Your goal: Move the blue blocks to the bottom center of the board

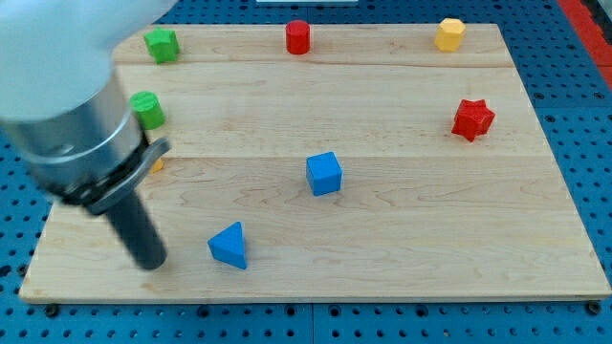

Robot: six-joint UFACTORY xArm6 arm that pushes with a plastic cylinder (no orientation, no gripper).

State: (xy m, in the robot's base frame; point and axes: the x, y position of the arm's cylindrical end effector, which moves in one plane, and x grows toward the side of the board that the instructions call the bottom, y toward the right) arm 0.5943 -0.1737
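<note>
**Blue blocks sitting mid-board and lower left, tip parked beside the triangle**

Blue cube (324, 174) is basically dead centre of the wooden board (411, 239), standing alone with bare wood all around it. Blue triangular block (229, 246) is down at roughly 7 o'clock from the cube, near the board's bottom edge and a bit left of middle. The two aren't touching, there's a clear gap between them.

My tip (151, 263) is at about 9 o'clock from the triangle, near it but not in contact as far as I can see, and well apart from the cube. No jaws on this rig, just the plain dark rod, so nothing is clamped or held. The big grey arm body fills the upper left of the view and is blurry.

Everything else is further out. Green block (148, 110) is at 10 o'clock from the cube, right up against the arm's edge, and a green star-ish block (162, 44) sits above it near the top-left corner. A sliver of something orange-yellow (156, 164) peeks out from behind the arm; can't tell its shape. Red cylinder (298, 37) is at 12 o'clock on the top edge, yellow hexagon-looking block (449, 34) at 1 o'clock near the top right, and red star (472, 118) at 2 o'clock by the right side.
</note>
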